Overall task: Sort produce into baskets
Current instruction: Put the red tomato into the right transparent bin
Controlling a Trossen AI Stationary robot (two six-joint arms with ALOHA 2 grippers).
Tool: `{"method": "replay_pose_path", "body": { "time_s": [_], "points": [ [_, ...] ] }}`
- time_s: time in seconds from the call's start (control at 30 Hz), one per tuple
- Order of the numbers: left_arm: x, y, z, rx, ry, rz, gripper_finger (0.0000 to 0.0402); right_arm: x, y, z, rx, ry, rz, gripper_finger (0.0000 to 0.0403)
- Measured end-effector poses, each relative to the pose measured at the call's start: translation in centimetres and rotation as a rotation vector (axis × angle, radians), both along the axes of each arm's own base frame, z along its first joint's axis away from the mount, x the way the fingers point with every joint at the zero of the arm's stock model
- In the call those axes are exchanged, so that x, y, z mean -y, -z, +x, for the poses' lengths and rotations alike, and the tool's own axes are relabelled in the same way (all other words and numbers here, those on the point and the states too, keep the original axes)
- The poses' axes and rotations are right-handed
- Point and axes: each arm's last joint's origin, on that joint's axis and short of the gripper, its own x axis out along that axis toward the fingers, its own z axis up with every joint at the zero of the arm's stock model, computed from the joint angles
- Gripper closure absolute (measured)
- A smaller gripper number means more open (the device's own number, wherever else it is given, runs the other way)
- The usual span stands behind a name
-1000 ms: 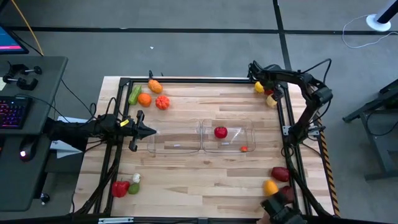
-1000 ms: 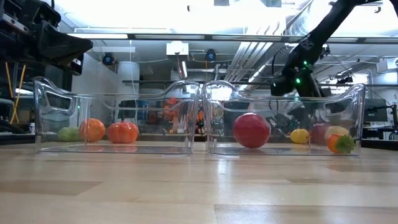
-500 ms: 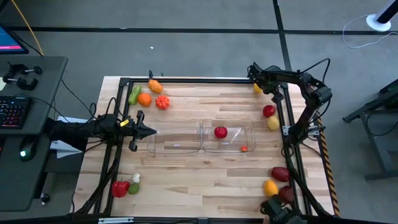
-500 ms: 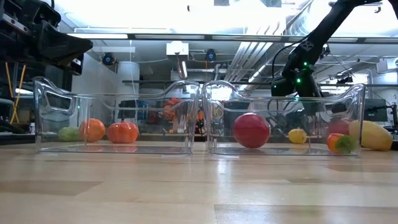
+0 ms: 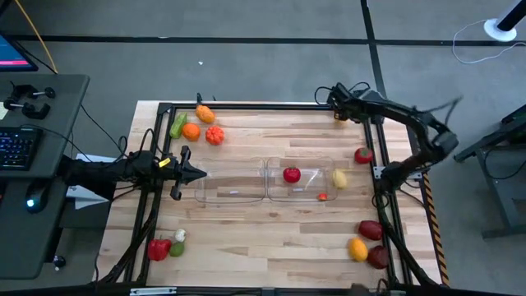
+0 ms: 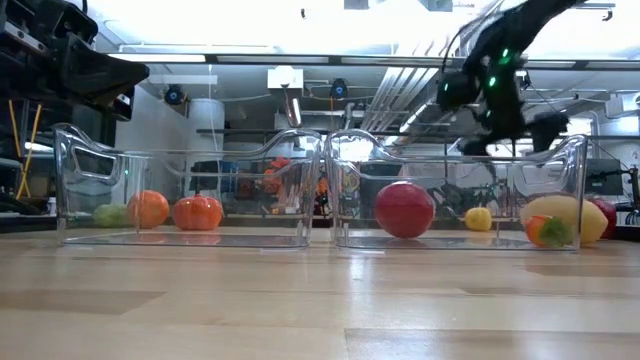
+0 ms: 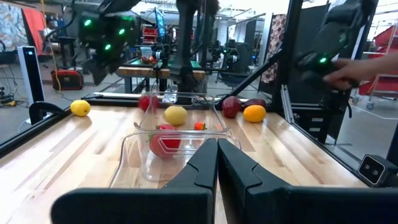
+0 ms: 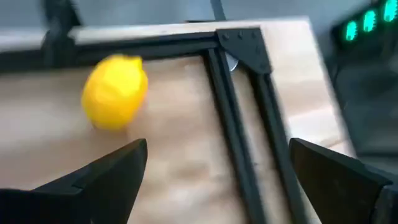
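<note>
i have the right claw wide open and empty above the lemon at the counter's far corner; next i judge: lower, close, carry to the baskets

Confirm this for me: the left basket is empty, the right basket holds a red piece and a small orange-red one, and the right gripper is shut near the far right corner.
Not quite. The right gripper is open, its fingers spread wide in the right wrist view, beside a yellow lemon. The rest stands: in the high view, the left basket is empty and the right basket holds both pieces.
</note>
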Motion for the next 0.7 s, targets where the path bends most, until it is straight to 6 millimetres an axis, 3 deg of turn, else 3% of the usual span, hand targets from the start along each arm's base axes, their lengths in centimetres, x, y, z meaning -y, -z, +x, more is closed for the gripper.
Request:
{"method": "replay_pose_path", "body": {
  "time_s": [0.17, 0.3, 0.4, 0.7],
  "points": [
    [0.0, 0.0, 0.0, 0.000, 0.000, 0.000, 0.0401, -3.5, -1.8, -1.1, 0.001, -0.124, 0.088, 0.0020],
    [0.0, 0.0, 0.0, 0.000, 0.001, 0.000, 0.0401, -6.1, -0.6, -2.0, 0.154, -0.172, 0.231, 0.0020],
    [0.0, 0.0, 0.0, 0.000, 0.000, 0.000, 0.0401, -7.9, -0.1, -2.9, 0.205, -0.141, 0.236, 0.0020],
    [0.0, 0.0, 0.0, 0.000, 0.000, 0.000, 0.0401, -10.0, 1.2, -4.5, 0.333, -0.099, 0.272, 0.0020]
  ]
}}
